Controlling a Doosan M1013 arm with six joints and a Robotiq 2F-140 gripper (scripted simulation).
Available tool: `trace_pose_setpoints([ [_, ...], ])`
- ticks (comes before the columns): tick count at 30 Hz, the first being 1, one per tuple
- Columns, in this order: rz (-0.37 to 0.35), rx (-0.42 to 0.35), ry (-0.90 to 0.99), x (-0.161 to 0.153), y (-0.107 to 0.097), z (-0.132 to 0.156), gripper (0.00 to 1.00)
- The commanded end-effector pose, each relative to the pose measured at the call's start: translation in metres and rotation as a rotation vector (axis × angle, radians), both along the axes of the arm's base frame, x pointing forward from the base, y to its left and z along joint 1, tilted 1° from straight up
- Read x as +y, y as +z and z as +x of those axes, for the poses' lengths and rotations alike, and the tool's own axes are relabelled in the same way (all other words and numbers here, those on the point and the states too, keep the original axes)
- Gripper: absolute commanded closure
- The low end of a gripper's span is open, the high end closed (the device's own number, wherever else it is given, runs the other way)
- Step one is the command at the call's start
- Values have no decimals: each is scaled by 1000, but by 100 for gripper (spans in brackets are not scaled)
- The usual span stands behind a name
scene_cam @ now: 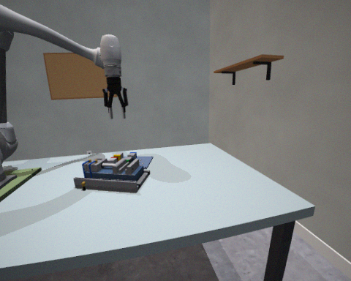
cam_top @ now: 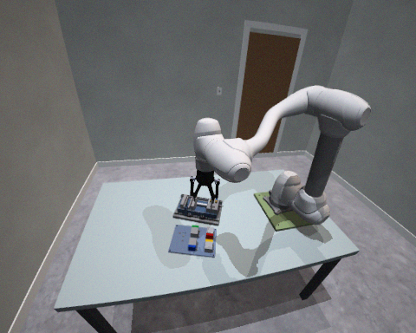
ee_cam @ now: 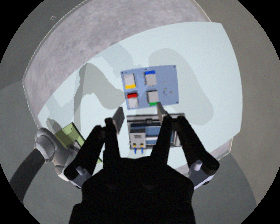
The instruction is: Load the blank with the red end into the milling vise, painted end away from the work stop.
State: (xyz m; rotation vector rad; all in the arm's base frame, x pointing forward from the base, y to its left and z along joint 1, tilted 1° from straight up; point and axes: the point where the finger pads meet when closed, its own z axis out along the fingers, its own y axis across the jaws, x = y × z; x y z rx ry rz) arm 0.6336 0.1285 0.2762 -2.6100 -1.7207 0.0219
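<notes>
The blank with the red end point(cam_top: 210, 235) point(ee_cam: 133, 100) lies on the blue infeed plate point(cam_top: 178, 246) point(ee_cam: 169, 74) point(scene_cam: 148, 161), its red end facing the yellow-ended blank. The milling vise point(cam_top: 198, 213) point(scene_cam: 110, 173) stands beside the plate; its hosed block point(ee_cam: 137, 139) shows in the wrist view. The fixed jaw point(scene_cam: 132, 167) is the end block without hoses. I see no blank between the jaws, though the fingers hide part of the vise in the wrist view. My gripper point(cam_top: 204, 199) point(scene_cam: 118, 117) point(ee_cam: 140, 110) is part-way open and empty, high above the vise.
The yellow-ended blank point(cam_top: 209, 246) point(ee_cam: 129, 80), the blue-ended blank point(cam_top: 193, 243) point(ee_cam: 150, 79) and the green-ended blank point(cam_top: 194, 232) point(ee_cam: 152, 97) lie on the infeed plate. The vise stands on a raised grey plate point(scene_cam: 109, 184). The arm's base is on a green plate point(cam_top: 285, 223).
</notes>
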Motion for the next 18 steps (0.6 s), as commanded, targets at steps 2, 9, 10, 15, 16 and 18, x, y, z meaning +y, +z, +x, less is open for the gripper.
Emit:
trace_pose_setpoints([
  [2, 1, 0, 6, -2, -16, -6, 53],
  [9, 1, 0, 13, -4, -32, -11, 53],
  [10, 1, 0, 11, -4, -30, -11, 53],
  [15, 1, 0, 12, -5, -46, -16, 53],
  [16, 1, 0, 12, -6, -49, -17, 53],
  [18, 1, 0, 12, -7, -55, -19, 53],
])
